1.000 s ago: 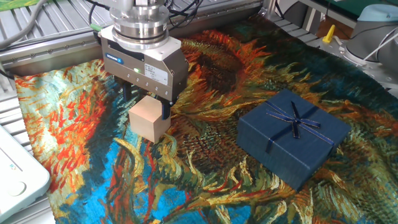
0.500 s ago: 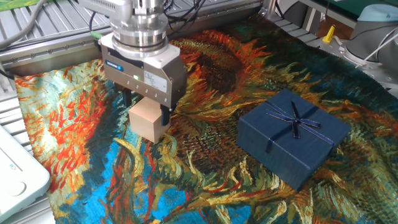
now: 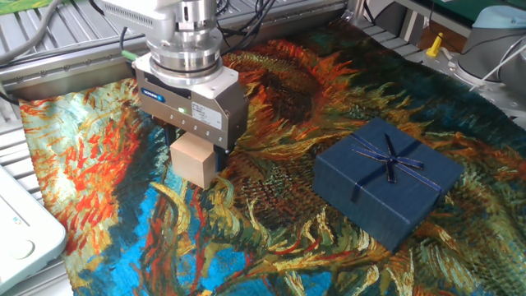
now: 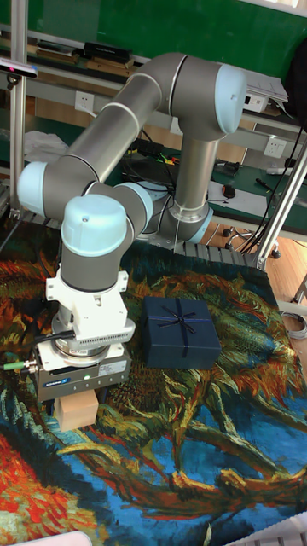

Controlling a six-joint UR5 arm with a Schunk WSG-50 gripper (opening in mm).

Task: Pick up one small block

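The small block (image 3: 194,166), a plain peach-beige cube, rests on the painted cloth (image 3: 271,238) left of centre. My gripper (image 3: 195,149) stands straight over it. Its body hides the cube's top, and its dark fingers (image 3: 220,153) reach down on either side. The jaws look open around the cube, and I cannot see contact. In the tall fixed view the small block (image 4: 77,413) peeks out under the gripper (image 4: 78,397), with the arm rising behind it.
A flat dark-blue gift box (image 3: 386,182) with a ribbon bow lies right of the block, also seen as the box (image 4: 179,333). A white device (image 3: 25,234) sits at the cloth's near-left corner. Metal rails (image 3: 66,76) run along the far-left edge.
The gripper has come down over the block, so less of the cube's top and of the fingers shows. The block and the blue box have not moved.
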